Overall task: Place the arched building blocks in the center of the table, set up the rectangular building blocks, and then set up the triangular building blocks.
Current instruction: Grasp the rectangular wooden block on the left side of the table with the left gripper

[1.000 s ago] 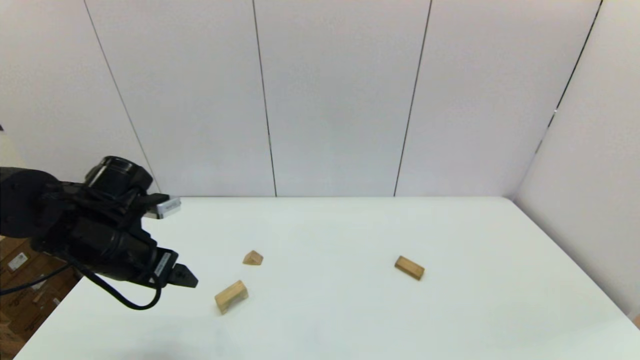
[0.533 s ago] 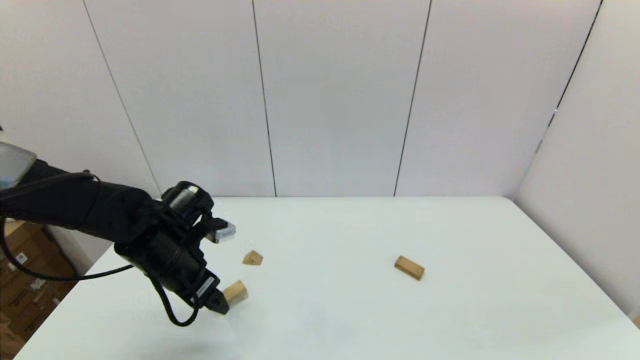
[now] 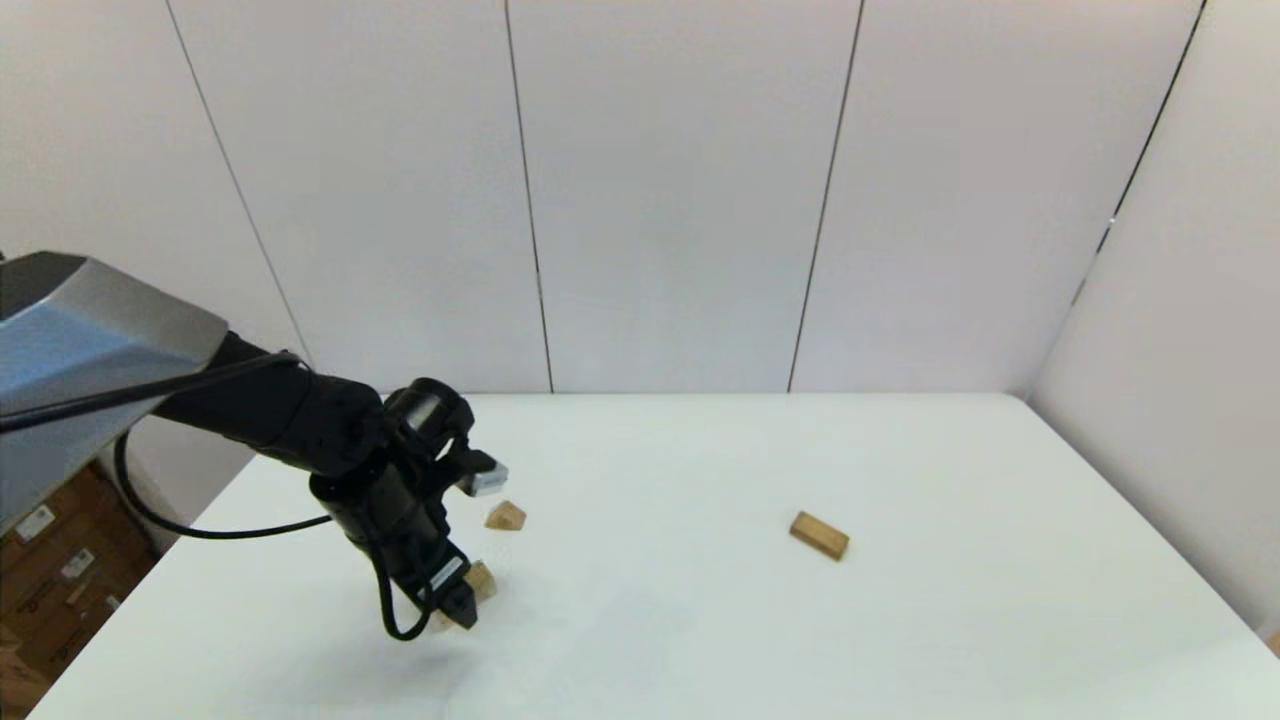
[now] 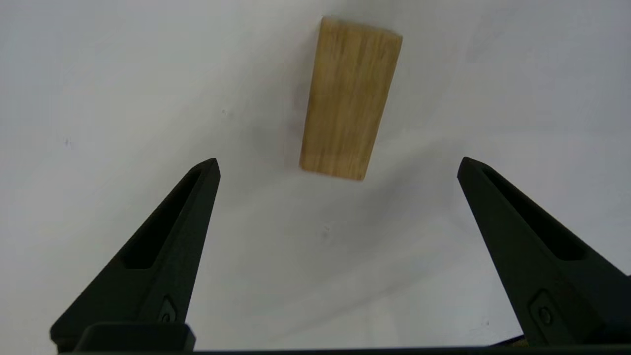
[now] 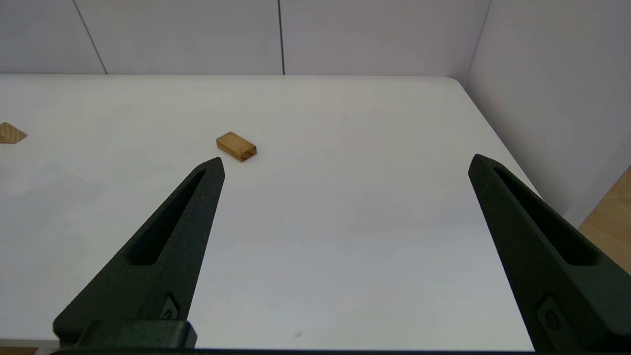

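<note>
The left gripper (image 4: 337,165) has its jaws spread wide and holds nothing; it hangs tilted down over the arched block (image 4: 351,104), fingertips (image 4: 209,170) short of the block's near end and clear of it on either side. In the head view the left gripper (image 3: 455,605) covers most of the arched block (image 3: 480,578), which lies flat on the table (image 3: 700,640), with only one end peeking out.

Taking the arched block as the landmark: the triangular block (image 3: 506,516) sits near it, a little farther from the robot, and the rectangular block (image 3: 819,535) lies well apart from it toward the robot's right. The middle of the table lies between the arched block and the rectangular one.

The arched block looks like plain, smooth, solid wood, so it is probably light, stiff and not fragile, though the sanded faces may slip a little. The curved hollow does not show from here, so I cannot tell which face carries it. The sensible hold would be across the two long flat sides near the middle of its length, jaws squared to those sides so it does not twist.

The right gripper (image 5: 345,162) stays parked on the far side of the rectangular block (image 5: 236,146) from the arched block, jaws wide and empty.
</note>
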Tool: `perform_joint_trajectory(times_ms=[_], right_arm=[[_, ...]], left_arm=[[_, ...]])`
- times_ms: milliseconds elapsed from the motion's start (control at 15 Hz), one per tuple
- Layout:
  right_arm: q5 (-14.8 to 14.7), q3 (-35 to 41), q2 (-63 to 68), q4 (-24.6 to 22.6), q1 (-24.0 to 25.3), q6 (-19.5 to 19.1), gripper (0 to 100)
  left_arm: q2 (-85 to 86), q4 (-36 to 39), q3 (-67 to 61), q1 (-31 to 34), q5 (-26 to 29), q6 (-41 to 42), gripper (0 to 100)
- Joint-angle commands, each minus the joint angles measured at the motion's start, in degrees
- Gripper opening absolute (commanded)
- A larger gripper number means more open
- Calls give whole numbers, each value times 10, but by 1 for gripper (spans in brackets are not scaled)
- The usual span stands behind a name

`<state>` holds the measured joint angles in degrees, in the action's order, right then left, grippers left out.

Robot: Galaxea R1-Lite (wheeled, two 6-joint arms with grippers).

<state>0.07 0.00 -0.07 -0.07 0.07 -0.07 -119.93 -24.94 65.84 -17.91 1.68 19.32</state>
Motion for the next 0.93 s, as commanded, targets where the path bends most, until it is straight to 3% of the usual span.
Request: perform_joint_trajectory(times_ms=[67,933], right_arm=[[0,0,0,0,0,0,100],[0,0,0,0,0,0,100]], left_arm=[[-42,-11,35,-24,0,0,100],[-70,-17,61,-29,-35,0,100]])
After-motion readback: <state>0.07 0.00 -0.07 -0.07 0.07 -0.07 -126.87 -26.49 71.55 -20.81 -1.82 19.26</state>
